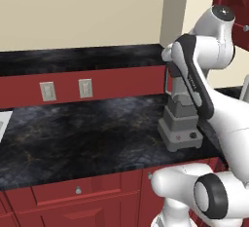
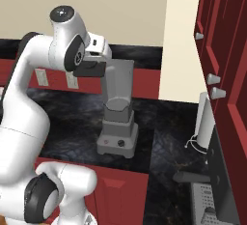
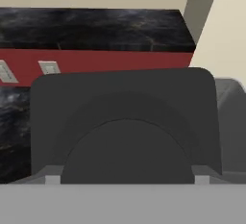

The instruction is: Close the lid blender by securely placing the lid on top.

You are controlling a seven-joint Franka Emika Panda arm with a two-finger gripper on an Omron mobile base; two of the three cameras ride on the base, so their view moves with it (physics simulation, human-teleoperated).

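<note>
Nothing legible appears anywhere: no words, brand names, numbers or signs. The blender [image 2: 117, 122] carries just a small red mark beside a dark knob on the front of its base, too small to read as any symbol, and the wall outlets [image 1: 47, 91] are blank.
</note>
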